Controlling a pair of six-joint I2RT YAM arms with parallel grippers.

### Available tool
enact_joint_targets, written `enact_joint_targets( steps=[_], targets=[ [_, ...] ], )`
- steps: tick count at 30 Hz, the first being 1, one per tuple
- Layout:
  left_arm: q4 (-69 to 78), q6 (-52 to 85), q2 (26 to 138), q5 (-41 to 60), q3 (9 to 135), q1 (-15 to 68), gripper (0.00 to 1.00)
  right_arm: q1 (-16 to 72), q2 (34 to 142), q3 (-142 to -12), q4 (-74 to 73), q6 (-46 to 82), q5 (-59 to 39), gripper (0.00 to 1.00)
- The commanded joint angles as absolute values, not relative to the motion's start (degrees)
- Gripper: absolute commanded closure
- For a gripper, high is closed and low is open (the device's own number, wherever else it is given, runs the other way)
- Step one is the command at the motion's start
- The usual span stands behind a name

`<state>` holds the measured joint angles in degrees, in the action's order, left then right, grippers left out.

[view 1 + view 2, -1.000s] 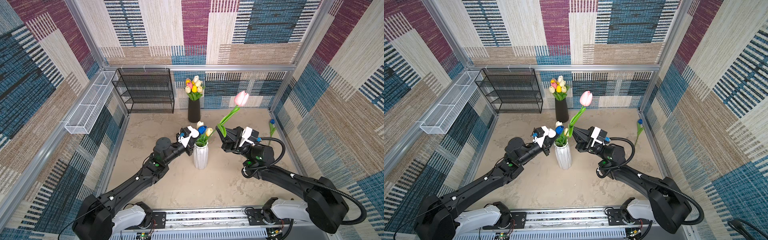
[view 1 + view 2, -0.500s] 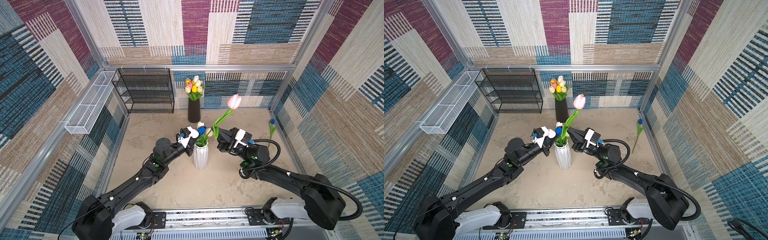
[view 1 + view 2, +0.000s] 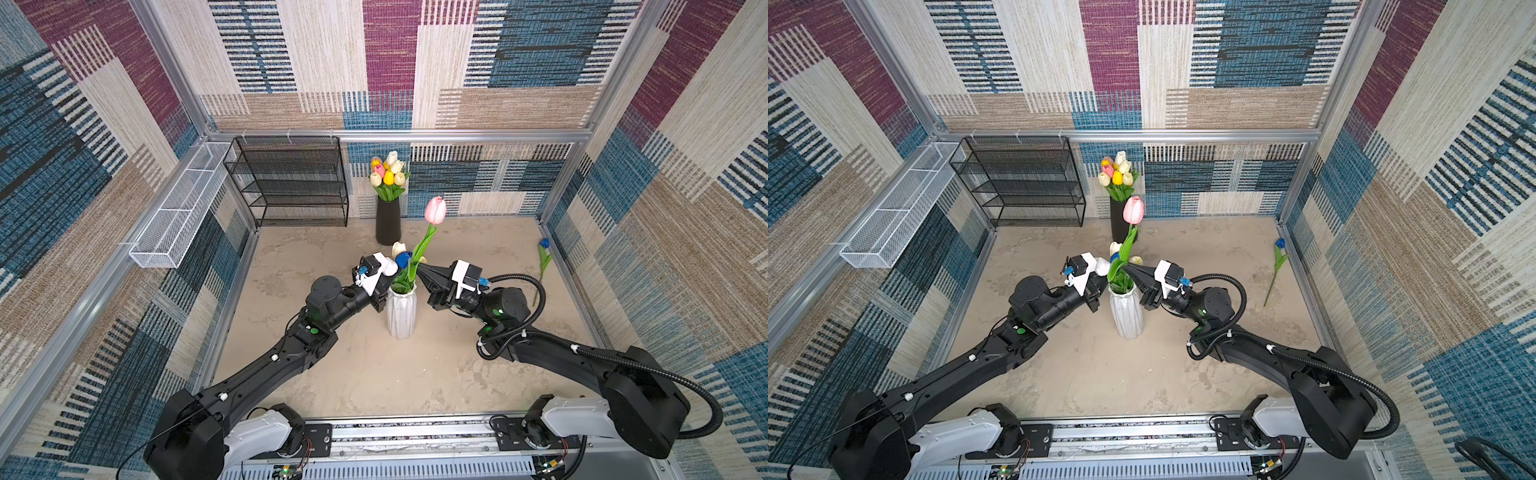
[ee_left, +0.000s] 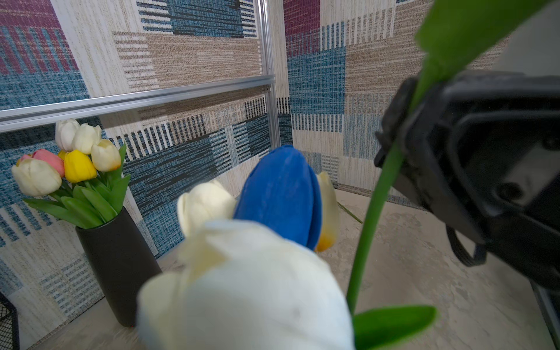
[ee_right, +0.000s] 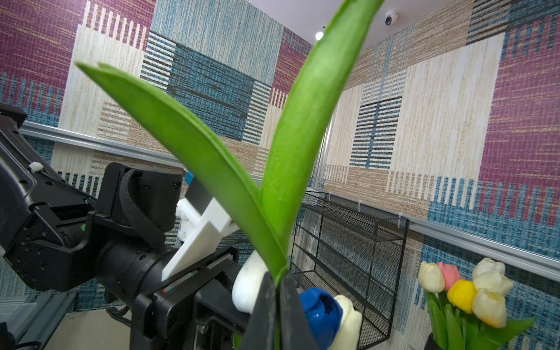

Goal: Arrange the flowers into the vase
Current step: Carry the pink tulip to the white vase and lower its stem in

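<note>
A white ribbed vase (image 3: 401, 316) (image 3: 1126, 316) stands mid-table with cream, blue (image 4: 281, 194) and white flowers in it. My right gripper (image 3: 419, 271) (image 3: 1128, 268) (image 5: 277, 283) is shut on the green stem (image 4: 372, 212) of a pink tulip (image 3: 435, 210) (image 3: 1133, 210), just right of the vase mouth. The stem's lower end reaches in among the leaves there. My left gripper (image 3: 383, 293) (image 3: 1098, 297) sits against the vase's left rim. A white tulip head (image 4: 242, 288) hides its jaws in the left wrist view.
A black vase (image 3: 387, 224) with a mixed tulip bunch stands at the back wall. One blue tulip (image 3: 544, 257) (image 3: 1280, 253) lies by the right wall. A black wire rack (image 3: 291, 183) and a white wire basket (image 3: 178, 216) are at the back left.
My right gripper has carried the pink tulip leftward and slightly down, bringing its stem over the white vase's mouth. The left arm has stayed still.
</note>
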<state>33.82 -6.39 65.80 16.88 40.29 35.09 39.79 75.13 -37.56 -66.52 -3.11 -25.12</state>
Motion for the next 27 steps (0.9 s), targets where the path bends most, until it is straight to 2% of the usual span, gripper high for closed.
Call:
enact_joint_targets(
  steps=[1,4,7,10,12,15,18,27],
  targets=[
    [36.8,-6.2,65.9,16.5,40.3,35.1,0.90,39.9,75.7,-37.4,-65.8,-4.3,-26.4,1.00],
    [36.9,-6.2,65.7,16.4,40.0,35.1,0.90,40.0,76.1,-37.0,-64.5,-4.8,-26.9,0.99],
    [36.7,-6.4,65.7,16.4,39.9,35.1,0.90,40.1,75.9,-36.7,-62.3,-5.3,-26.9,0.92],
    [37.0,-6.5,65.4,16.1,39.6,35.1,0.90,40.3,75.2,-36.2,-60.1,-5.3,-26.4,0.89],
    [36.9,-6.5,65.4,16.0,39.5,35.0,0.90,40.3,74.3,-35.5,-58.7,-5.4,-26.1,0.83],
    [37.1,-6.5,65.6,16.2,39.5,35.1,0.90,40.3,72.4,-35.2,-56.1,-5.0,-23.6,0.66],
    [37.3,-6.5,65.9,16.2,39.4,35.1,0.90,40.3,70.5,-36.0,-52.4,-4.8,-19.9,0.56],
    [38.0,-6.4,66.3,16.8,39.4,35.1,0.90,40.3,66.3,-38.2,-41.0,-6.0,-17.0,0.35]
  ],
)
